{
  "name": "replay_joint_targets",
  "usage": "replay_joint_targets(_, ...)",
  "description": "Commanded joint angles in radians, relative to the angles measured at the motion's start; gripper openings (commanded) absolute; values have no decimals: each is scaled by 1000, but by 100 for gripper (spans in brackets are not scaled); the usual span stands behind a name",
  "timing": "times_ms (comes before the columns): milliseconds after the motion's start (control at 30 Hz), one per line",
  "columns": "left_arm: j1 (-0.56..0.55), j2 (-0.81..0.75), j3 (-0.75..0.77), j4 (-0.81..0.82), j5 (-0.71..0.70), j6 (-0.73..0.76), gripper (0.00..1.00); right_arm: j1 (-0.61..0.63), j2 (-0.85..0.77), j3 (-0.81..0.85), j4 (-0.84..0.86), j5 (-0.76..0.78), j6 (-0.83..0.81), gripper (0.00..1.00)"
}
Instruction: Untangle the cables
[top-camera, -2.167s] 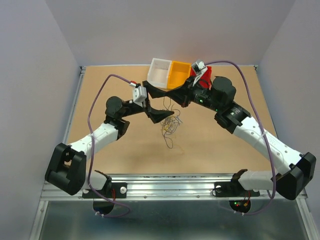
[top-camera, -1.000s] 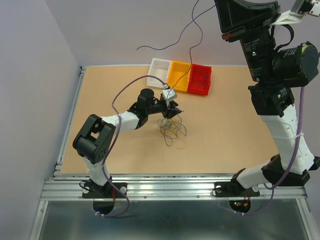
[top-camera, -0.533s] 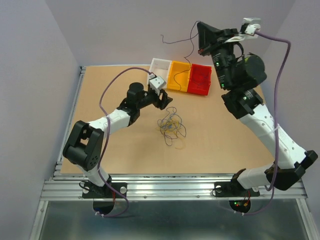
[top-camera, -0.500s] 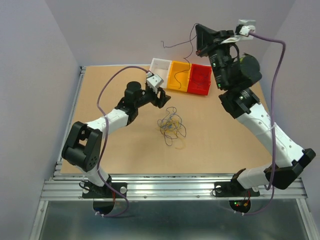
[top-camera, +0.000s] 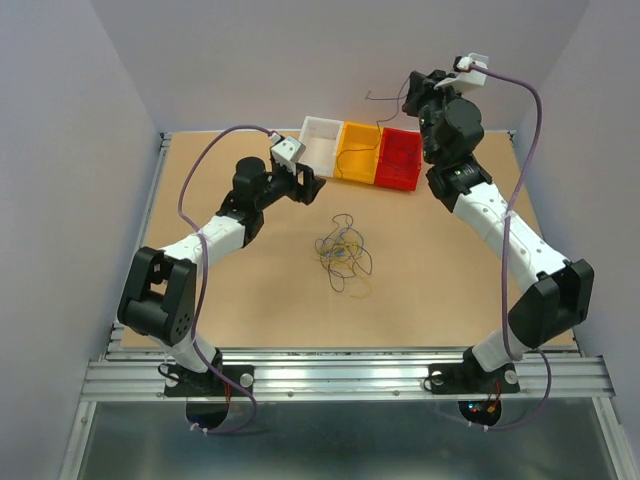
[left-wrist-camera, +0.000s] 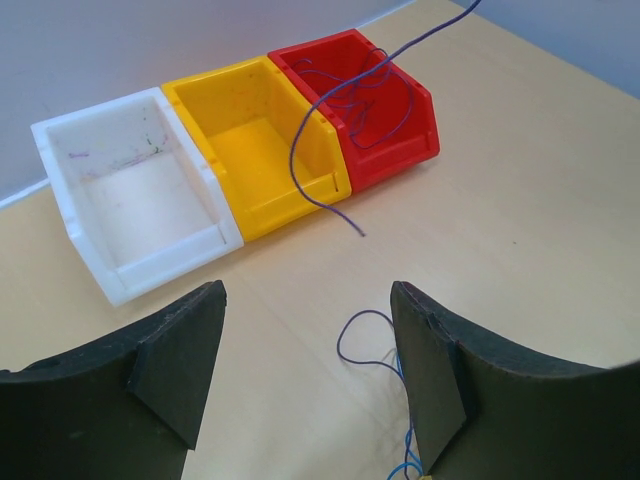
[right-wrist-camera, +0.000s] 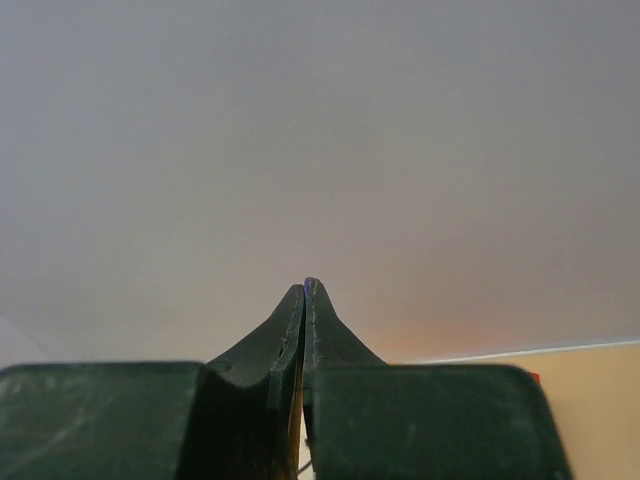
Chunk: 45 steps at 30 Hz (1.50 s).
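left gripper (left-wrist-camera: 307, 290) stands open at upper centre; the cables (top-camera: 343, 250) lie tangled mid-frame, below and right of its jaws, apart from them. right gripper (right-wrist-camera: 305, 285), high at upper right, is pinched on a purple cable (left-wrist-camera: 293, 160) dangling over the yellow bin.

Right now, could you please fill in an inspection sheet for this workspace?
Surface: tan table, flat.
Job's things: wire tangle mid-table; one purple wire dangling over the bins.
Clutter: three bins, white, yellow, red, near the far edge.
Grippers: left gripper open, empty, low by the bins; right gripper high, shut on the purple wire.
Cables: lilac arm cables, looping free.
Surroundings: plain walls; metal rail in front.
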<state>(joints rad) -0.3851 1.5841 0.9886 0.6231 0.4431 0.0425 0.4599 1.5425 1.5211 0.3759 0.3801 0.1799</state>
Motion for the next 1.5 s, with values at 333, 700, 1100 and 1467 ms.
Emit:
replay_joint_targets(333, -3, -49, -7, 46, 6, -4, 79, -164, 86, -124, 115, -26, 165, 1)
replay_joint_targets(700, -1, -59, -13, 46, 14, -3, 79, -224, 229, -136, 138, 6, 178, 1)
replay_joint_targets(1100, -1, -62, -15, 47, 22, -1, 79, -241, 332, -225, 210, 46, 197, 1)
replay_joint_targets(1467, -1, -64, -15, 50, 28, -3, 79, -241, 590, 72, -97, 75, 170, 0)
